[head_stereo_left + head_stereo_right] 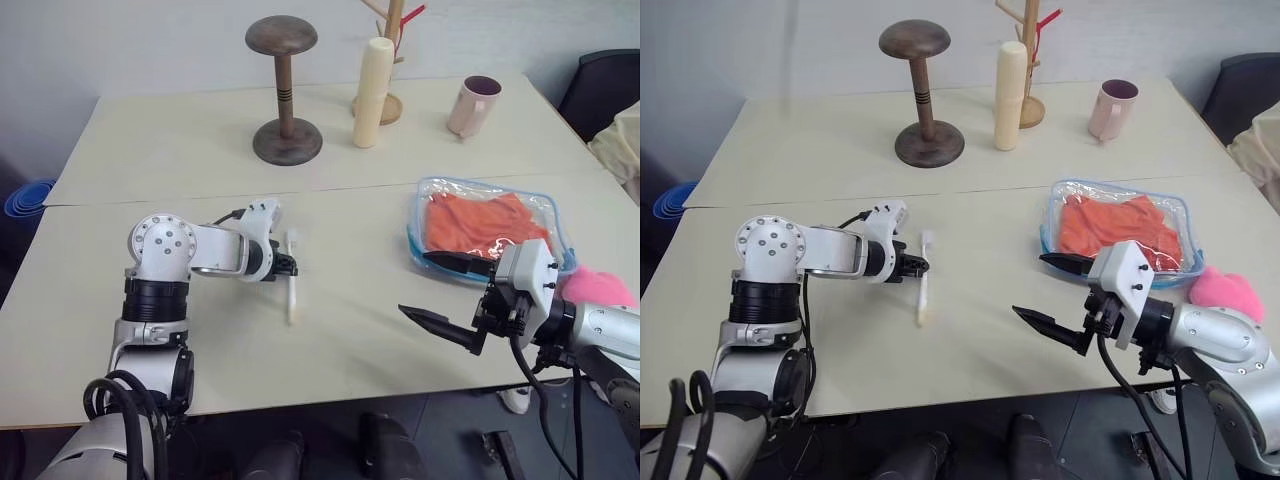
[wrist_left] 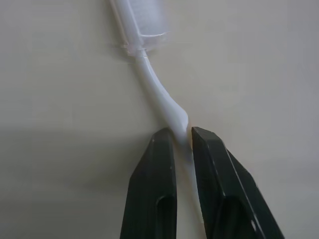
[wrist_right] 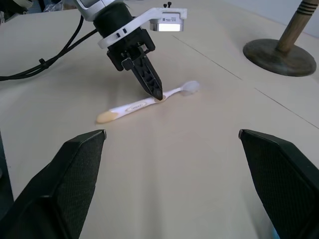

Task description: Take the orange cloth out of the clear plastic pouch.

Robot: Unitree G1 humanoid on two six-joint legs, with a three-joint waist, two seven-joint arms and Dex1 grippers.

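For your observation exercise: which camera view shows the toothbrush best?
The right wrist view: the whole toothbrush lies on the table, pinched by the left gripper. The left wrist view gives just part of it; the eye views show it small.

Silver arms, black-fingered hands, black cables

Even, diffuse indoor light, moderately bright, no hard glare on the tabletop [image 1: 350, 330]. Shadows soft: faint pool under the wooden stand [image 1: 286, 140], darker band across the tabletop in the left wrist view from 9 o'clock toward the fingers [image 2: 159, 189]. Clear plastic pouch [image 1: 1120, 200] shows mild sheen along its rim. Toothbrush [image 2: 149, 74] head toward 12 o'clock goes soft. Right wrist view: near fingers [image 3: 65, 184] blurred, grainy.
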